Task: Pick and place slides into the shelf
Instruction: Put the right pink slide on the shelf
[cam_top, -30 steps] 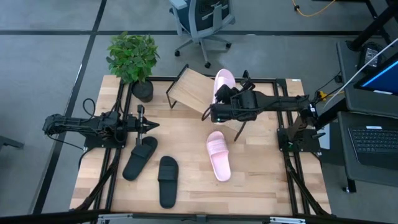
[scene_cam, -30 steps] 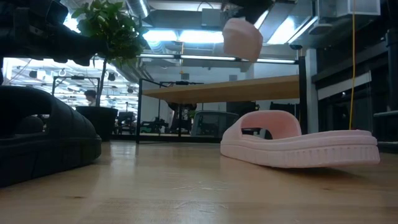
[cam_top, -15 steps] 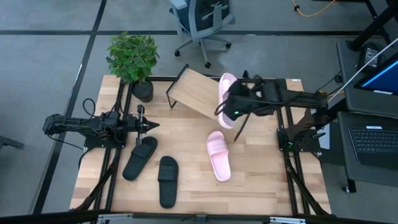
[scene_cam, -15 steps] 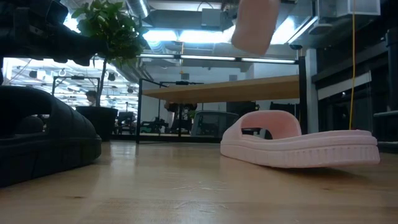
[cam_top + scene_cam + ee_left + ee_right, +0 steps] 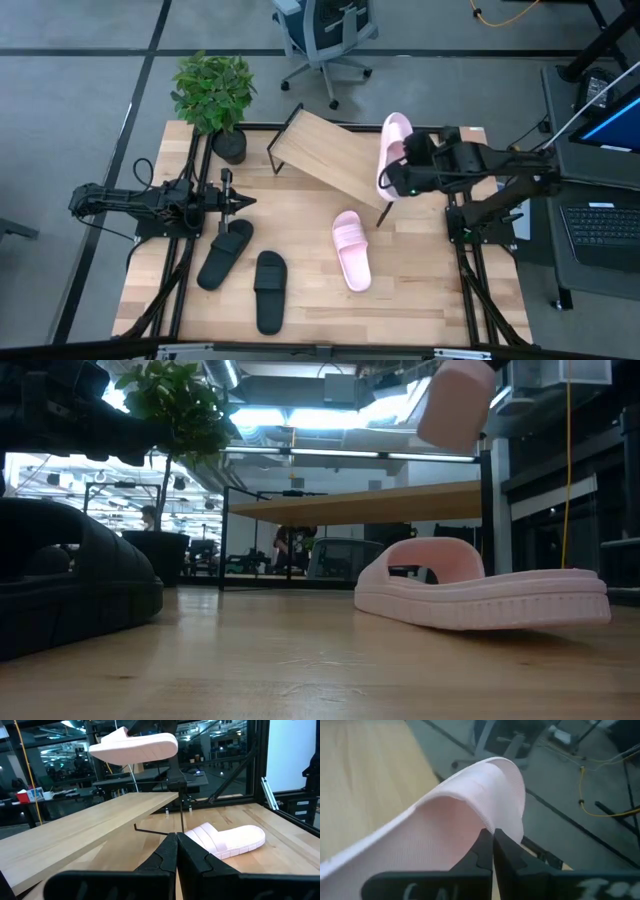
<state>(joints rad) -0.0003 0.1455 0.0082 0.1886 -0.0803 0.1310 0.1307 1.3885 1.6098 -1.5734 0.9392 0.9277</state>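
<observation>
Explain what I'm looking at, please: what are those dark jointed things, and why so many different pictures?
They are two robot arms at a wooden table. One camera looks down from above, one sits at tabletop height, one rides each wrist. The right gripper is shut on a pink slide, holding it in the air by the right end of the slanted shelf. The left gripper waits, fingers shut, at the table's left. Another pink slide and two black slides lie on the table near a potted plant.

pink slide (image 5: 480,598) on table; another (image 5: 455,405) aloft.
</observation>
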